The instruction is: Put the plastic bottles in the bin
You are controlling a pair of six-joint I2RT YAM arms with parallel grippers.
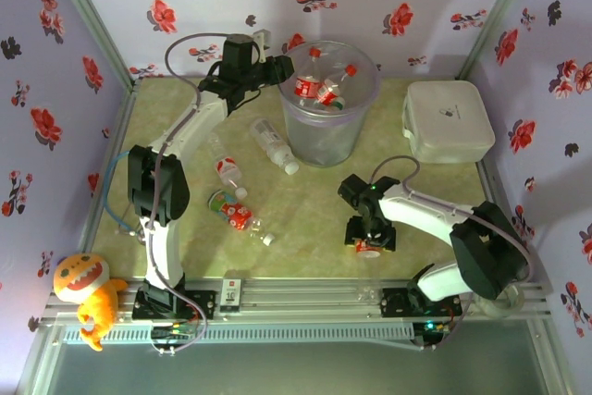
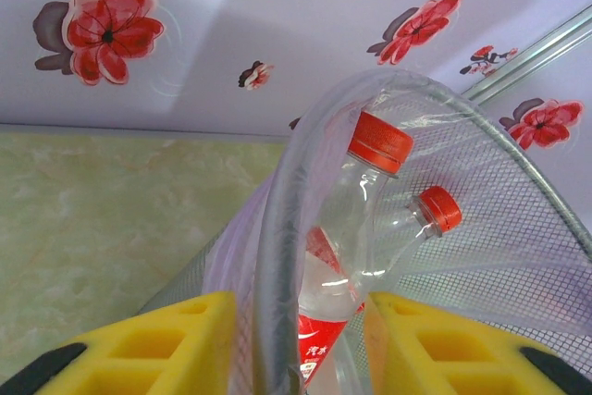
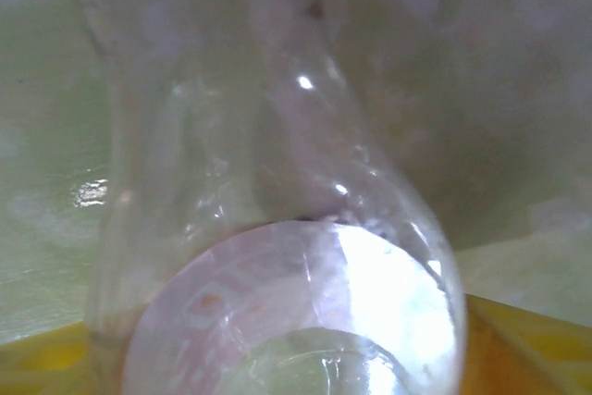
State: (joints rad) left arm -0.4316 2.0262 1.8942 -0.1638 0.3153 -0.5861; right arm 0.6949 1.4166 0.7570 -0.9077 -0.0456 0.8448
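Note:
The bin (image 1: 319,141) stands at the back centre with two red-labelled plastic bottles (image 1: 308,86) inside. My left gripper (image 1: 280,69) is at its left rim. In the left wrist view its yellow fingers (image 2: 176,339) stand open on either side of the bin's rim (image 2: 277,228), and a red-capped bottle (image 2: 370,182) shows inside. My right gripper (image 1: 368,240) is low over a red-labelled bottle (image 1: 367,248) on the table. In the right wrist view that clear bottle (image 3: 277,228) sits base-first between the yellow pads (image 3: 523,344), which press its sides.
More bottles lie left of centre: a white-labelled one (image 1: 275,143), a red-labelled one (image 1: 230,175) and a red-and-green one (image 1: 231,212). A white rounded box (image 1: 447,120) sits at the back right. An orange toy (image 1: 83,289) lies beyond the table's front left corner.

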